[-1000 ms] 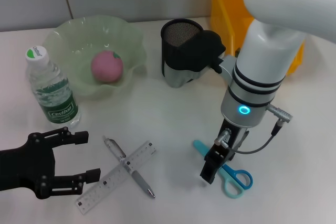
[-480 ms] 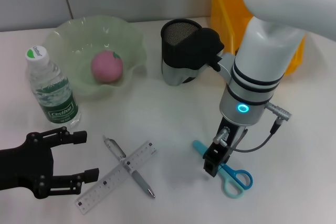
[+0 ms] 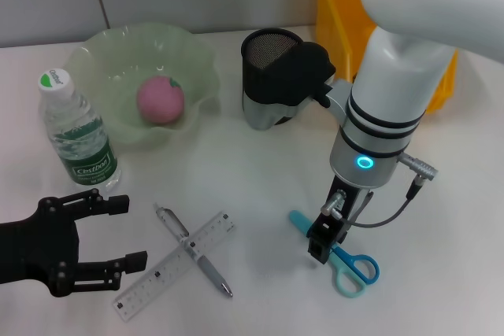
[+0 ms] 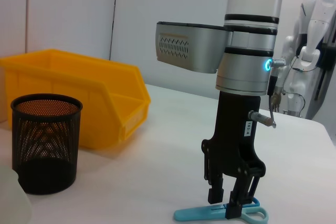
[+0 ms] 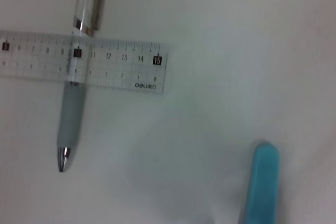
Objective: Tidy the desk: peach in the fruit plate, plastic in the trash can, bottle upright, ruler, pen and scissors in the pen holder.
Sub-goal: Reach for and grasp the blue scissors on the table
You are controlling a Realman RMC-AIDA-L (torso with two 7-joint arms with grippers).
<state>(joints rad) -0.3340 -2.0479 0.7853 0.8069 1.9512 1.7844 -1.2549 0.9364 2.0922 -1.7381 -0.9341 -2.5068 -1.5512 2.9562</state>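
presently the right gripper (image 4: 232, 201) stands over the scissors (image 3: 340, 254), fingers spread astride them; risk: flat blades slipping free on closing. left gripper (image 3: 94, 243) idle, fingers spread.

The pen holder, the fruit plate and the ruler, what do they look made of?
The pen holder looks like black metal mesh: its wall is a fine see-through lattice. The fruit plate seems pale green glass or plastic, translucent, glossy, with a wavy rim; I cannot tell which. The ruler looks like clear plastic, since the pen shows through beneath its printed scale.
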